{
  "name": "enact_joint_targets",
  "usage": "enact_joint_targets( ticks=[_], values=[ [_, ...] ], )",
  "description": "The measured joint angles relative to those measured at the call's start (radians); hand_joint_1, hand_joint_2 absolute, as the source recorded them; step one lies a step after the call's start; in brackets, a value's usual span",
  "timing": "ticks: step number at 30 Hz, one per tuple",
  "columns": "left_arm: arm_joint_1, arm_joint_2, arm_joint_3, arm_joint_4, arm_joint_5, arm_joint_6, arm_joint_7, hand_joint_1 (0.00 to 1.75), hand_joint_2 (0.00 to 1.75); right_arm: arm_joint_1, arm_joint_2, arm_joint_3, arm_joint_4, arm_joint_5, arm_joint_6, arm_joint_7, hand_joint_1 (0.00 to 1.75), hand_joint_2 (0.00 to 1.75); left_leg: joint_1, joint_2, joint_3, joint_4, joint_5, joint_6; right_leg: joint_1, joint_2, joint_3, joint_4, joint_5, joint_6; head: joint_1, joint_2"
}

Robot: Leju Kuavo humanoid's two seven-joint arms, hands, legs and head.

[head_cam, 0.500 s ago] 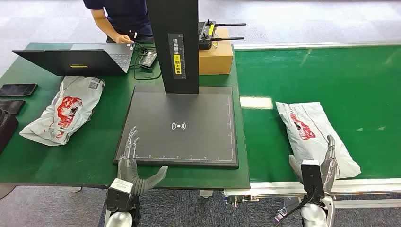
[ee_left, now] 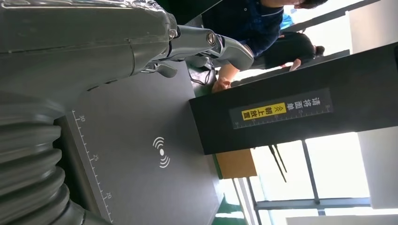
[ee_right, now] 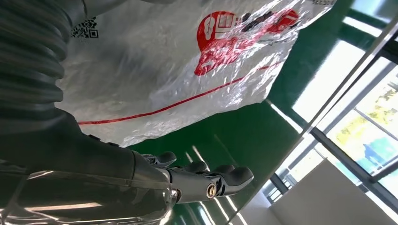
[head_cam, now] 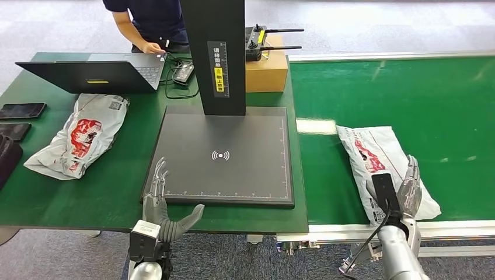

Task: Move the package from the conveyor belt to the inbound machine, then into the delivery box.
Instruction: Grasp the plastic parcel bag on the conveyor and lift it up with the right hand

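Moved up over the near end of the package (head_cam: 382, 163) on the green belt (head_cam: 408, 93): right hand (head_cam: 408, 186), fingers apart, empty. Left hand (head_cam: 162, 204) spread at scanner pad (head_cam: 225, 154) edge.

You have a green-topped table (head_cam: 117, 192) on the left carrying a flat black scanner platform with a white wireless symbol (head_cam: 225, 154), an open dark laptop (head_cam: 93, 74), a white plastic mailer bag with red print (head_cam: 79, 140), a brown cardboard box (head_cam: 267, 71) and a dark phone (head_cam: 22, 110) at its left edge. Beside it on the right runs the green conveyor belt (head_cam: 408, 93), and on that lies a second white plastic package with red print (head_cam: 379, 160), near the belt's front rail.
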Motion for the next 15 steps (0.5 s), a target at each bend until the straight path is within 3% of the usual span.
enact_joint_targets(
  ticks=[10,15],
  values=[
    [0.000,0.000,-0.007,0.000,0.001,-0.002,0.000,0.00,1.75,-0.103,-0.050,0.000,0.223,0.095,0.027,0.152,0.00,1.75,0.000,0.000,0.000,0.000,0.000,0.000,0.000,0.000,0.000,0.000,0.000,0.000,0.000,0.000],
    [0.001,0.000,-0.008,0.000,-0.002,-0.016,0.000,0.00,1.75,-0.142,-0.066,0.017,0.298,0.188,0.138,0.320,0.00,1.75,0.000,0.000,0.000,0.000,0.000,0.000,0.000,0.000,0.001,0.000,0.000,0.000,0.000,0.000]
  ],
)
